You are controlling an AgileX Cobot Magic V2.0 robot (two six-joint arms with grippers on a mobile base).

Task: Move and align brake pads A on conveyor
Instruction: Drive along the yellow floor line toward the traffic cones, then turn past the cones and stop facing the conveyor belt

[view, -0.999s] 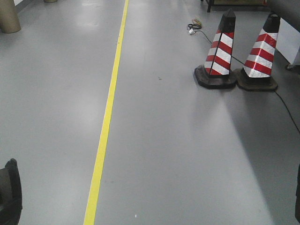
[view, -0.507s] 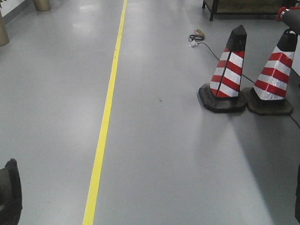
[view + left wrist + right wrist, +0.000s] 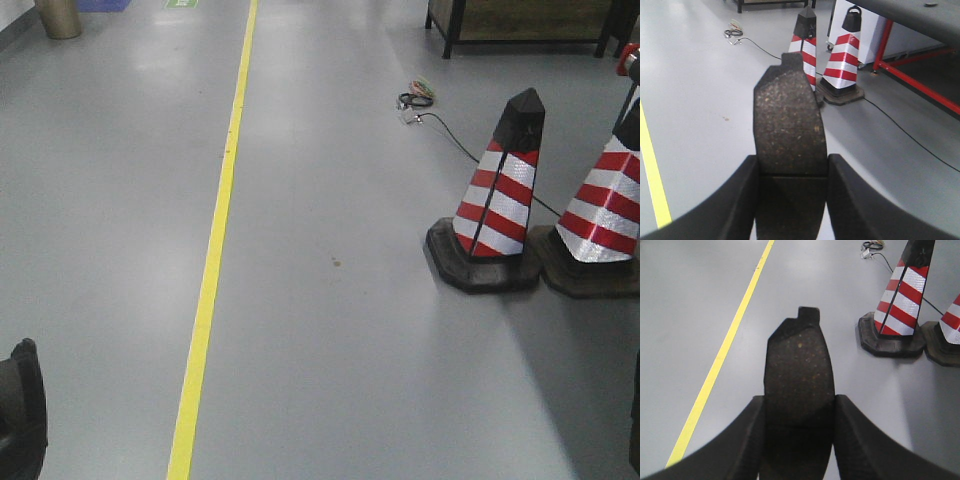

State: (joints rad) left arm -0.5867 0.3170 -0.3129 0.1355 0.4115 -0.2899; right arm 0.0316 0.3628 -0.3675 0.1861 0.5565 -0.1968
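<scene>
So we're mid-transit here, rolling across a shop floor [image 3: 380,330] with a brake pad in each arm. Going left to right: the yellow line [image 3: 205,290] runs up the floor on our left, then bare grey floor, then two red-and-white cones [image 3: 497,195] on the right with a black cable [image 3: 455,138] snaking behind them.

Left gripper [image 3: 792,172]: its fingers [image 3: 737,200] are clamped on the two long edges of a brake pad [image 3: 789,125], friction face up toward the wrist camera, long axis pointing straight out ahead of the fingers, notched end farthest away. Right gripper [image 3: 799,412]: same deal, fingers [image 3: 860,440] squeezed onto the sides of the second pad [image 3: 799,365], which also sticks straight forward.

The part that matters: in the left wrist view a dark flat surface with a red frame [image 3: 920,65] sits off to the right, past the cones. We guess that's the conveyor [image 3: 910,10], but only its edge shows. So the drop spot lies ahead and to the right of both pads, well apart from them for now. We can't really tell which arm is closer to it. Since the pads poke lengthwise out of the fingers, lining them up will probably come down to wrist heading when we set them down.
</scene>
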